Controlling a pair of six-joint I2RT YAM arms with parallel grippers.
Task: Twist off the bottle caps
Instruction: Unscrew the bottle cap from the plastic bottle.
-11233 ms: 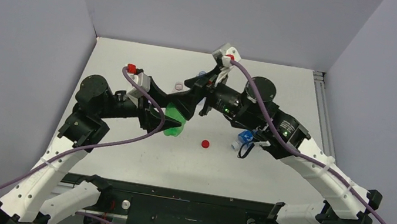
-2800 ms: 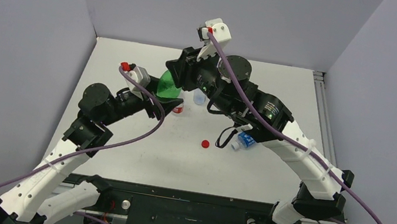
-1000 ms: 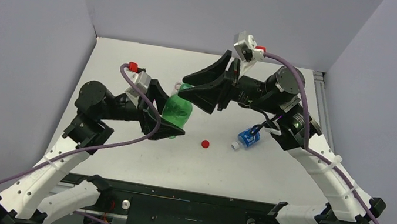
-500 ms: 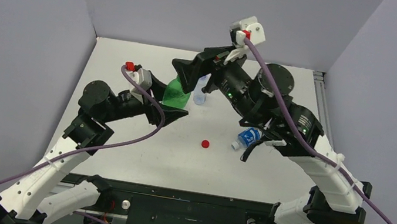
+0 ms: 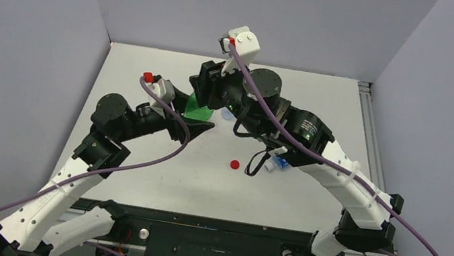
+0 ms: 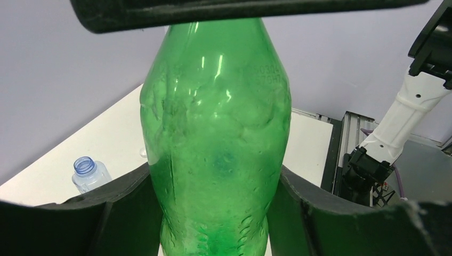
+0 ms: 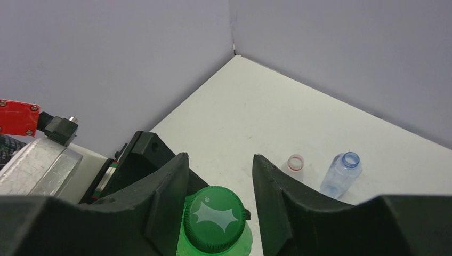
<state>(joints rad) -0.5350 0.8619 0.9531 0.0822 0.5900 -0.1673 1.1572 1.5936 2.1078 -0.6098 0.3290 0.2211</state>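
My left gripper [image 5: 190, 113] is shut on the waist of the green bottle [image 5: 198, 110], holding it off the table. The left wrist view shows that bottle [image 6: 216, 144] squeezed between both fingers. The green cap [image 7: 216, 217] is on its neck. My right gripper [image 7: 219, 157] straddles the cap from the side, jaws narrow: the left finger touches the cap and a thin gap shows at the right finger. From above, the right gripper [image 5: 206, 92] sits over the bottle's top. A red cap [image 5: 234, 164] lies loose on the table.
Two uncapped clear bottles stand behind the green one: one with a red neck ring [image 7: 295, 162] and a bluish one [image 7: 341, 173]. A blue-label bottle [image 5: 278, 164] lies under the right arm. Grey walls close in the back and sides.
The right gripper was already wide open over the bottle's top, then narrowed around the green cap. The left gripper kept its hold, tipping the bottle toward the back.
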